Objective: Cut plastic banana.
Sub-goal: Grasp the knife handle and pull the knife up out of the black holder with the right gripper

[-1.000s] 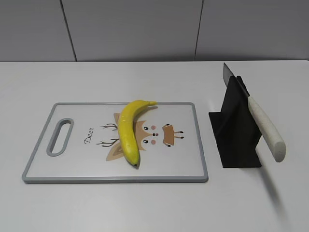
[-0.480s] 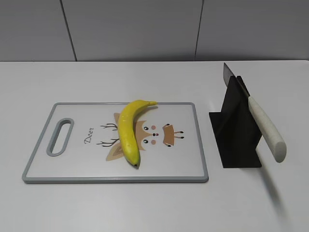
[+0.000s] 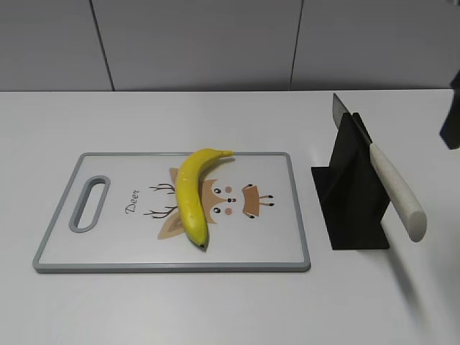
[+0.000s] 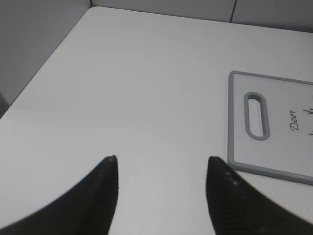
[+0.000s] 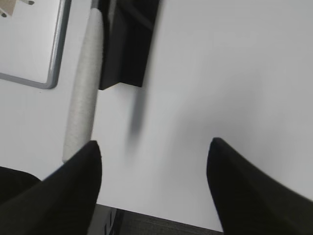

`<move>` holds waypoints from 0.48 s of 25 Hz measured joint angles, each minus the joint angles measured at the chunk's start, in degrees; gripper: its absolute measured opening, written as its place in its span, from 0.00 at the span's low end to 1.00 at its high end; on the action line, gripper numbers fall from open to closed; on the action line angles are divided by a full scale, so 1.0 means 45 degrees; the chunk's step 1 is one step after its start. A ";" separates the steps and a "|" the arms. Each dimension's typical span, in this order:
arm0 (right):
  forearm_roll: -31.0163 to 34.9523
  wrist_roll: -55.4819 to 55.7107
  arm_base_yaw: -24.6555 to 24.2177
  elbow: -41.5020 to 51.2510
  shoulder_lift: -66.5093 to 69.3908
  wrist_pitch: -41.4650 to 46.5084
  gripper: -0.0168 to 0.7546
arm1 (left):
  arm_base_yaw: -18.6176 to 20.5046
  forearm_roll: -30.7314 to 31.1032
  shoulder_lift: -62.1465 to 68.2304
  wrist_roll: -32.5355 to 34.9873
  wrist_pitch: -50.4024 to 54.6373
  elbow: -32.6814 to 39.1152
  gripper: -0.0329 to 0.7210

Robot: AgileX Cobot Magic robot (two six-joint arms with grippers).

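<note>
The plastic banana (image 3: 192, 194), whole, curved and yellow with a dark tip, lies on the white cutting board (image 3: 108, 248), which has a grey rim and a deer picture. A knife with a white handle (image 3: 397, 192) rests slanted in a black stand (image 3: 352, 194) to the right of the board. My left gripper (image 4: 161, 161) is open and empty over bare table left of the board's handle end (image 4: 257, 115). My right gripper (image 5: 154, 147) is open and empty beside the knife handle (image 5: 85, 93); its dark tip (image 3: 451, 118) shows at the right edge of the exterior view.
The white table (image 3: 230, 309) meets a grey wall behind. The table's front edge (image 5: 161, 223) shows right under my right gripper. The table's left corner (image 4: 90, 10) shows in the left wrist view.
A dark part of my right gripper has come into the exterior view at the right edge. The banana, board and knife have not moved.
</note>
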 joint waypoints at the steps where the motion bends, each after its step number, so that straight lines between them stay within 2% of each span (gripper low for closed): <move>1: -0.0011 0.0190 0.0279 -0.0050 0.0261 0.0000 0.70 | 0.0000 0.0000 0.0000 0.0000 0.0000 0.0000 0.78; 7: -0.0011 0.1381 0.1810 -0.0114 0.1445 0.0000 0.70 | 0.0000 0.0000 0.0000 0.0000 0.0000 0.0000 0.77; 12: -0.0011 0.2114 0.2184 -0.0136 0.2219 -0.0130 0.70 | 0.0000 0.0000 0.0000 0.0000 0.0000 0.0000 0.76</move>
